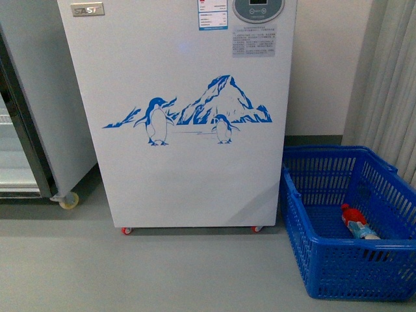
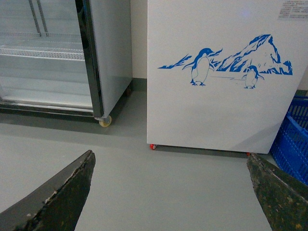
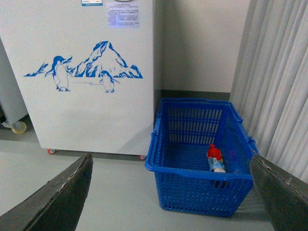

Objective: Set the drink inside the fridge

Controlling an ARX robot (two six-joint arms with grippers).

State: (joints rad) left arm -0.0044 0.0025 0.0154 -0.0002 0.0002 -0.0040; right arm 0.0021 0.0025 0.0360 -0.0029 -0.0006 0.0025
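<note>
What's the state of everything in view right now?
Bottle: lying in the basket, red cap on, not gripped.
Basket: on the floor beside the fridge, holding only the bottle.
Fridge: only the front shows; lid out of view.
Grey cabinet: glass door looks shut.
Left gripper: jaws open, empty.
Right gripper: jaws open, empty.

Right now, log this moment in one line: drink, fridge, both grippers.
drink: lying in blue basket, not held | fridge: beside basket, lid out of view | left gripper: open, empty | right gripper: open, empty
</note>
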